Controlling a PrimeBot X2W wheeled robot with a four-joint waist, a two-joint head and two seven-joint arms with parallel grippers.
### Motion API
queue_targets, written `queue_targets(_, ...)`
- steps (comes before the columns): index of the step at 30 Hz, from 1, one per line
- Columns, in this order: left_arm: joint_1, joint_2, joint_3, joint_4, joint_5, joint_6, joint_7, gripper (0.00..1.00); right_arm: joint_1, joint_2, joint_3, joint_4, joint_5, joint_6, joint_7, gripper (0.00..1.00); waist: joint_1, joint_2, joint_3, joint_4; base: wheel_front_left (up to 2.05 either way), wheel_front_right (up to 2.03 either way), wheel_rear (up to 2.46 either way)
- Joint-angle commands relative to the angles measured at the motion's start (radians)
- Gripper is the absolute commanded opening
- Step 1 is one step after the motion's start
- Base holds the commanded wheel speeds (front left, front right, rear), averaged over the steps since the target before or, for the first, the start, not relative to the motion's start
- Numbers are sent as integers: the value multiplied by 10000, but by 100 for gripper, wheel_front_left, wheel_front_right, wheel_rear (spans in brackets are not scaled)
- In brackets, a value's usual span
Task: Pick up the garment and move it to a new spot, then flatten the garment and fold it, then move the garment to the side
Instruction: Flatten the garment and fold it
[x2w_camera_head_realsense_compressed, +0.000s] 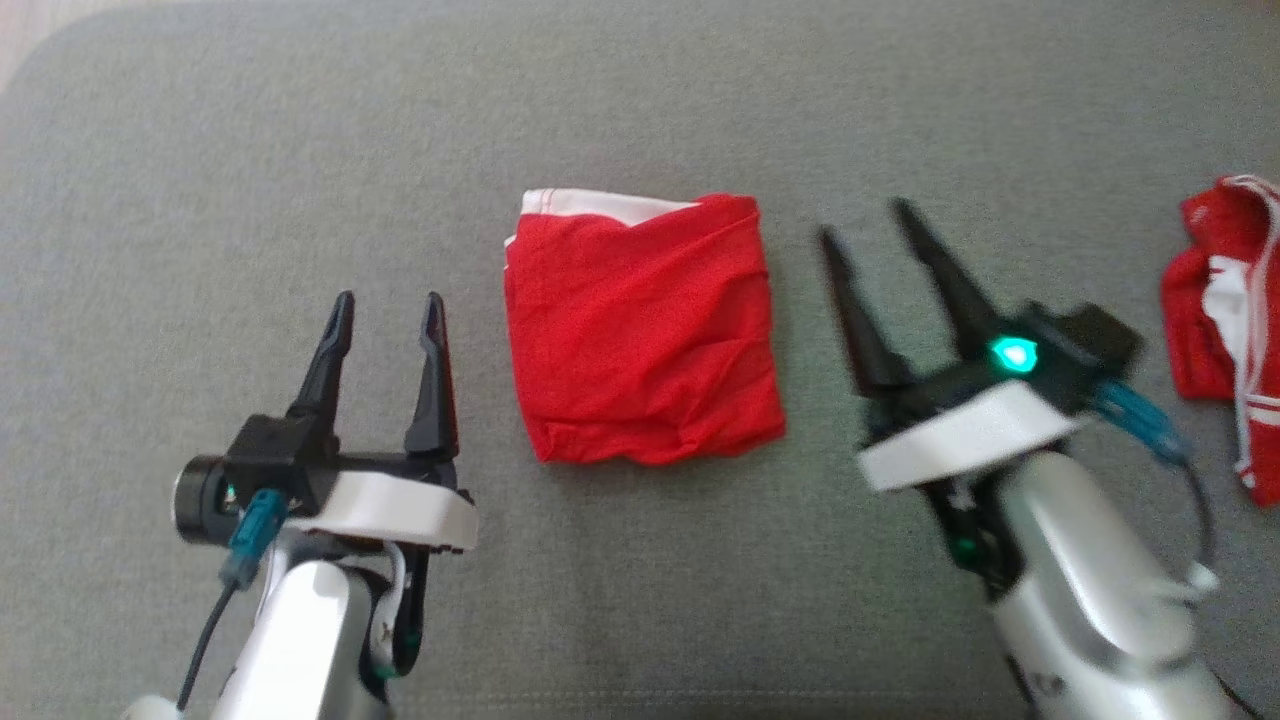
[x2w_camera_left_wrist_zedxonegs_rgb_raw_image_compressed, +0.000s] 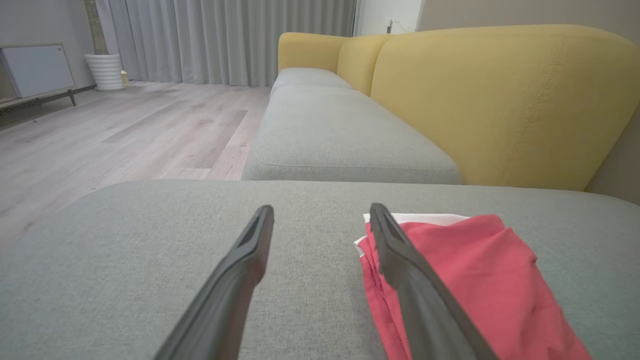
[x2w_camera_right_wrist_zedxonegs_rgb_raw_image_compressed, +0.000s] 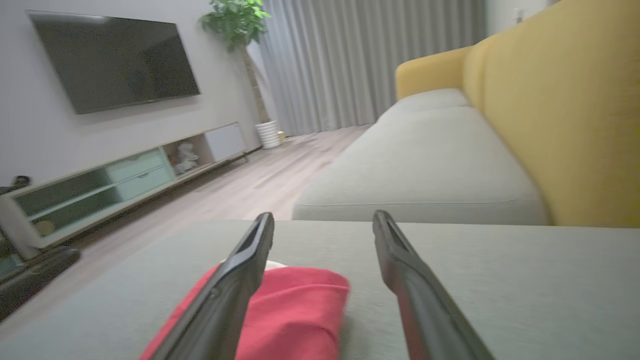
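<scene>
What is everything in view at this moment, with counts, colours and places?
cushion: one, grey, the work surface.
folded garment: one, red with white trim, centre of the cushion.
second garment: one, red and white, crumpled at the head view's right edge.
sofa: one, yellow back, grey seats, beyond the cushion.
curtains: grey, far wall.
television: one, black, wall-mounted above a low cabinet.
plant: one, green, in a white pot beside the curtains.
left gripper: one, black fingers, open, left of the folded garment.
right gripper: one, black fingers, open, right of it.

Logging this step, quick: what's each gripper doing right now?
Left gripper: open, empty, beside the folded red garment.
Right gripper: open, empty.
</scene>
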Motion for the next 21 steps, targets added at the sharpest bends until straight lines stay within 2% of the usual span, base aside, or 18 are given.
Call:
queue_targets(1, -86, 238, 383, -427, 89, 52, -53, 100, 393, 99, -403, -610, -305, 67, 82, 100, 0, 0, -283, -256, 0, 0, 0)
queue_targets(5, 140, 349, 449, -567, 132, 55, -53, 100, 1461, 119, -2066, -1509, -1066, 67, 557, 100, 0, 0, -546, -455, 0, 0, 0)
queue_targets(10, 475, 438, 454, -602, 109, 49, -53, 100, 2680, 296, -3333, -2571, -1554, 67, 1101, 100, 0, 0, -858, -574, 0, 0, 0)
queue_targets(14, 782, 514, 452, -513, 65, 73, -46, 100, 3459, 436, -3734, -3205, -1769, 67, 1496, 100, 0, 0, -1155, -658, 0, 0, 0)
queue_targets(21, 1383, 686, 474, -384, -41, 128, 56, 100, 4304, 566, -3855, -3813, -1941, 67, 1950, 100, 0, 0, -1740, -775, 0, 0, 0)
